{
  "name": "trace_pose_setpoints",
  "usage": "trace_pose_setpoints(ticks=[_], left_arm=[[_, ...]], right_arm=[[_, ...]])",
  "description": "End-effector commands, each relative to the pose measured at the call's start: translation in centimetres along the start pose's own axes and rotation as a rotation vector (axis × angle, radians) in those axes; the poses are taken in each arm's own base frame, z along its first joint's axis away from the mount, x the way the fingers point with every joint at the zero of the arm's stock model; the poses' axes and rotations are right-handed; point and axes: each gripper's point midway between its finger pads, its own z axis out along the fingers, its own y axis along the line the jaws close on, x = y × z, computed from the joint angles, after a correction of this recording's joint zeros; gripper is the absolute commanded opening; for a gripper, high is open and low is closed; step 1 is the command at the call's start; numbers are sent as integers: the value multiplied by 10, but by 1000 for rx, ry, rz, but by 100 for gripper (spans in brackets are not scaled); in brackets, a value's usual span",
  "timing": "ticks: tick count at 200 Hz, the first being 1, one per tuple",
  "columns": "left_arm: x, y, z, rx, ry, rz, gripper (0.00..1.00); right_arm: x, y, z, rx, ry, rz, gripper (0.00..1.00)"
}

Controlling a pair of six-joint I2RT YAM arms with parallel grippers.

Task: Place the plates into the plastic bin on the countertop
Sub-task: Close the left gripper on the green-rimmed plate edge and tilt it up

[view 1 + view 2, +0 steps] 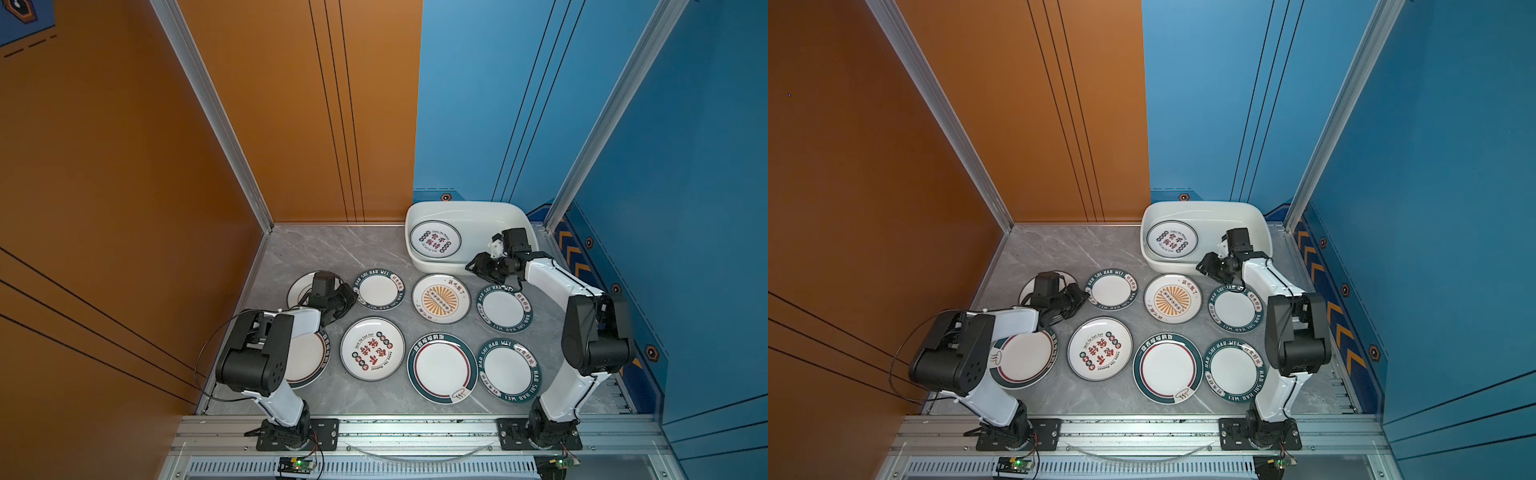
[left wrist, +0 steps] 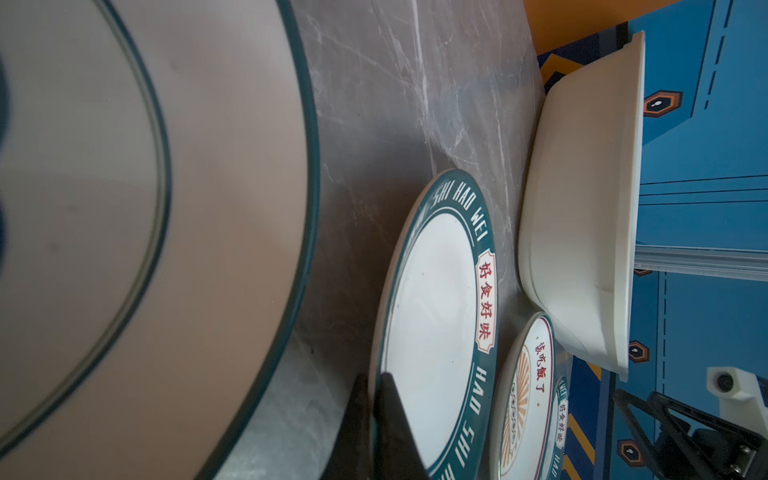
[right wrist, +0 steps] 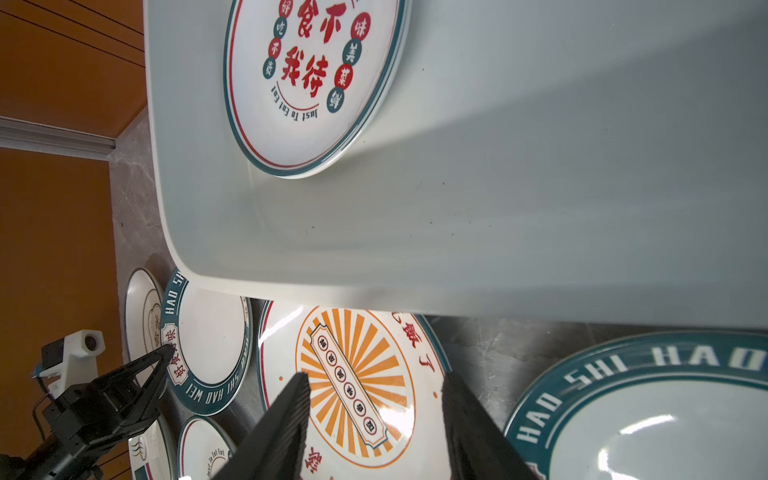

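Clearly the left gripper [image 2: 375, 386] is pinched shut on the rim of a green-rimmed plate [image 2: 432, 316] lying flat on the countertop [image 1: 332, 249]. From those jaws the plastic bin [image 1: 469, 210] lies farther back and to the right, with 1 plate [image 1: 435, 239] inside. The right gripper [image 3: 376, 386], half open and empty, hovers nearer the bin, over the sunburst plate [image 3: 357, 357] just beside its front wall.

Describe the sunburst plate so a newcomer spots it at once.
Start at the white plastic bin in the far right corner of the countertop. The sunburst plate lies just in front of the bin's near wall. Unlike the green-rimmed plates either side, its centre bears an orange sunburst.
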Motion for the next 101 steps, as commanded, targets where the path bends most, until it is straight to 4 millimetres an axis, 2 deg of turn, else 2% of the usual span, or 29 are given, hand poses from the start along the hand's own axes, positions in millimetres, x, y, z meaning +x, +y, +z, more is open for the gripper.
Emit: trace_pose_setpoints(ticks=[1, 58, 101], left_arm=[[4, 0, -12, -10, 31, -12, 0], [-10, -32, -36, 71, 2, -16, 0], [-20, -60, -58, 122, -21, 2, 0]], right_arm=[[-5, 15, -14, -61, -31, -29, 54], [3, 43, -16, -222, -3, -44, 55], [13, 63, -13, -331, 48, -49, 61]])
